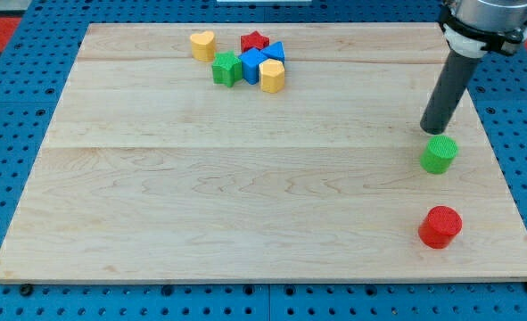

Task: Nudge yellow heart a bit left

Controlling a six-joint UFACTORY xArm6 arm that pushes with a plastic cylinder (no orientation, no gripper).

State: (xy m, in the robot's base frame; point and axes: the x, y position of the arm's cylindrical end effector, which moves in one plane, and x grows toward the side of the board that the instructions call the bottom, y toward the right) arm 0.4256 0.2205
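The yellow heart (202, 45) lies near the view's top, left of centre, at the left end of a cluster. My tip (433, 130) is far to the view's right of it, just above the green cylinder (440, 154). The dark rod rises from the tip toward the view's top right corner. Nothing touches the yellow heart except possibly the green block beside it.
The cluster by the heart holds a green block (226, 69), a red star (255, 41), a blue cube (253, 66), a blue triangle (276, 52) and a yellow hexagon (273, 77). A red cylinder (440, 226) sits at the view's lower right. The wooden board (245, 178) lies on a blue pegboard.
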